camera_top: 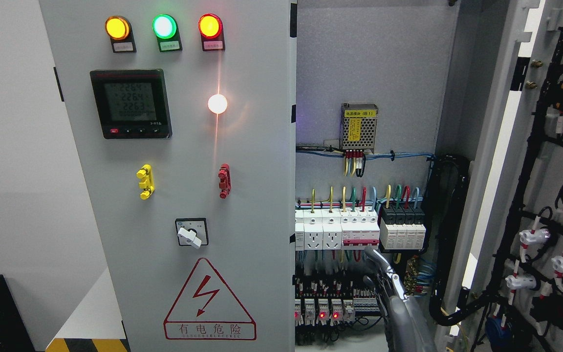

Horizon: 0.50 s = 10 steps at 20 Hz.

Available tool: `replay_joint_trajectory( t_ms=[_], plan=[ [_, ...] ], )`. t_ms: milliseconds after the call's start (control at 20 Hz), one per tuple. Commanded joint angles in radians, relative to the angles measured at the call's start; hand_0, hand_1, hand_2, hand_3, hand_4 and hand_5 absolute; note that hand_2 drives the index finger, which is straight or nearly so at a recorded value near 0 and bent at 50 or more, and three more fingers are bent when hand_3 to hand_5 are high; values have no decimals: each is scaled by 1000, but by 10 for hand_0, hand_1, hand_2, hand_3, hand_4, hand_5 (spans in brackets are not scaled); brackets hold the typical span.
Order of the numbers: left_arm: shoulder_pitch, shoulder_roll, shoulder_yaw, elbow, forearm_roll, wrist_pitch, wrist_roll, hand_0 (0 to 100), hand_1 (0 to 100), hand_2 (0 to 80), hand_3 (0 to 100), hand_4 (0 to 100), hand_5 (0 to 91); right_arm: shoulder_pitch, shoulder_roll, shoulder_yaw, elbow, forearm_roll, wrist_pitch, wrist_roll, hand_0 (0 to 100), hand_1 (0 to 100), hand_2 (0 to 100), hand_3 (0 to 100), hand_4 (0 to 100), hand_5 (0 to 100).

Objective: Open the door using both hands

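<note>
Head view: right door (530, 195) swung wide open, just right of the robot hand (384, 274); fingers extended, relaxed, holding nothing, w/ breakers (359, 230) behind.

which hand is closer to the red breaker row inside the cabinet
Right. The right hand reaches up just below and right of the red breaker row; the left hand is out of view.

The scene is unevenly but brightly lit. Strong glare is cast by the round white indicator lamp (217, 103), with a vertical streak smeared above and below it on the grey metal cabinet door (174, 161). The cabinet's lower interior is shadowed. The silver robot hand (389, 288) is blurred.
</note>
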State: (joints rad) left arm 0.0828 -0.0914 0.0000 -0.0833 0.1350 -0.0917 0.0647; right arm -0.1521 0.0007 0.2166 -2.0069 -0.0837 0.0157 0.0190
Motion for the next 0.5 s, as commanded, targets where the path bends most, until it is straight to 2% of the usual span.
replay_joint_trajectory(
  t_ms=[0, 450],
  plan=[
    [0, -1, -34, 0, 0, 1, 0, 0, 0, 0, 0, 0, 0, -139, 10, 27, 97, -1, 41, 1, 191, 0, 0, 0, 0, 0],
    [0, -1, -34, -1, 0, 0, 0, 0, 0, 0, 0, 0, 0, -302, 10, 18, 241, -1, 104, 12, 191, 0, 0, 0, 0, 0]
  ],
)
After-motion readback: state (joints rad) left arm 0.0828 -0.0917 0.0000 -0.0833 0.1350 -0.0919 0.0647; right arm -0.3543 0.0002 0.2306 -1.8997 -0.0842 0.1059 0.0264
